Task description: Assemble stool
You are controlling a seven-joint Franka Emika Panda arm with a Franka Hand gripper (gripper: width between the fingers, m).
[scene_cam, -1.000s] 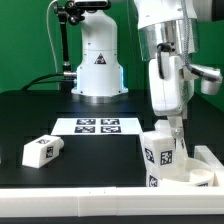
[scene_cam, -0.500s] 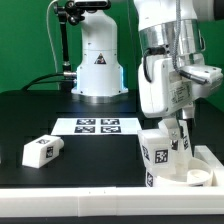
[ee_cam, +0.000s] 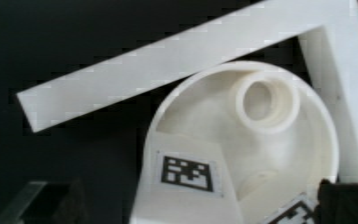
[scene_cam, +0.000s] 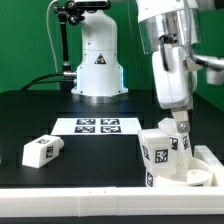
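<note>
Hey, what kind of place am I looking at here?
Likely a robotics lab bench: a black table with a marker board, a robot arm over it, and a tagged leg.

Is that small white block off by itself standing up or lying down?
Lying down: the leg rests on its long side on the black table, wider than tall.

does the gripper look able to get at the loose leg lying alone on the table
Probably yes: the loose leg lies alone on the table, nothing over or against it; the gripper is by the seat.
</note>
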